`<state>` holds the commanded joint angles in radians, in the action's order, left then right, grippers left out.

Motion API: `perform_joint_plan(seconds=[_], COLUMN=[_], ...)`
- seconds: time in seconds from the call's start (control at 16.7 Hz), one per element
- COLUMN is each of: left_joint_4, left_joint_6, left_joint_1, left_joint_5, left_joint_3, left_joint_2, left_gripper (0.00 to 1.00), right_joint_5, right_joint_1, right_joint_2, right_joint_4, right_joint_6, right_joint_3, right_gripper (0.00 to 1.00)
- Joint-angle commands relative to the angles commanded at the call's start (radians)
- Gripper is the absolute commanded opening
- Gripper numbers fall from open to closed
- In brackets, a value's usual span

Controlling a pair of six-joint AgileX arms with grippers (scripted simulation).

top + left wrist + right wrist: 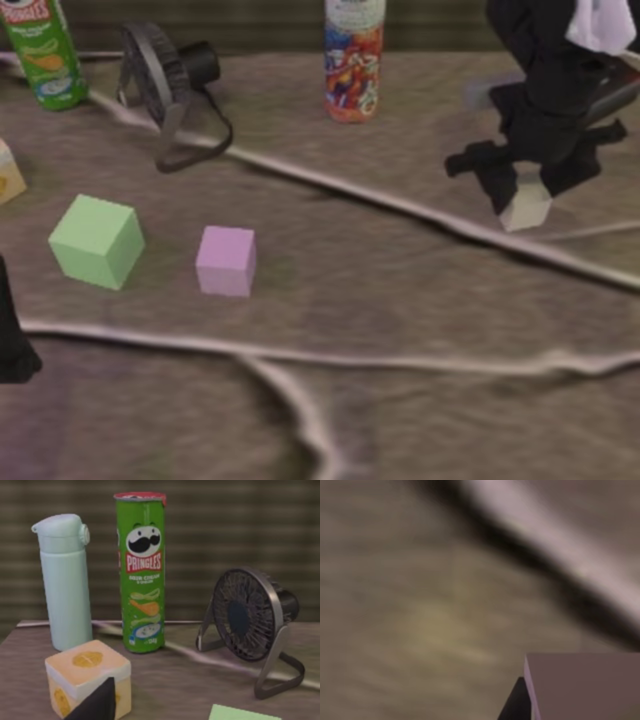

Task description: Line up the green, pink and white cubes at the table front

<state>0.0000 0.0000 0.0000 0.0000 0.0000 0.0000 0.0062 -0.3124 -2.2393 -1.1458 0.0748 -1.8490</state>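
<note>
White cube (526,208) is grasped by the right claw (522,178) above the surface (400,290); transport to the table front is required next.

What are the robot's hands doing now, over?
Right gripper over the white cube, fingers around it. Left arm parked at table's left edge. Green cube and pink cube sit apart, nothing between.
</note>
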Motion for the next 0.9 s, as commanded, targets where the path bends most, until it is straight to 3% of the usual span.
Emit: perform_joint_plan(seconds=[0.48,0.66,0.9], left_joint_4=[0.0,0.0,0.0], left_joint_6=[0.0,0.0,0.0], left_joint_1=[0.0,0.0,0.0], left_joint_5=[0.0,0.0,0.0], left_joint_3=[0.0,0.0,0.0], left_joint_2=[0.0,0.0,0.0], left_gripper=[1.0,1.0,1.0], right_joint_5=[0.012,0.016,0.015], right_joint_1=[-0.306,-0.365,-0.364], right_joint_2=[0.322,0.388,0.388], right_joint_4=[0.119,0.146,0.145], right_joint_6=[0.527,0.603,0.607], right_joint_3=[0.472,0.547,0.548], right_gripper=[0.0,0.0,0.0])
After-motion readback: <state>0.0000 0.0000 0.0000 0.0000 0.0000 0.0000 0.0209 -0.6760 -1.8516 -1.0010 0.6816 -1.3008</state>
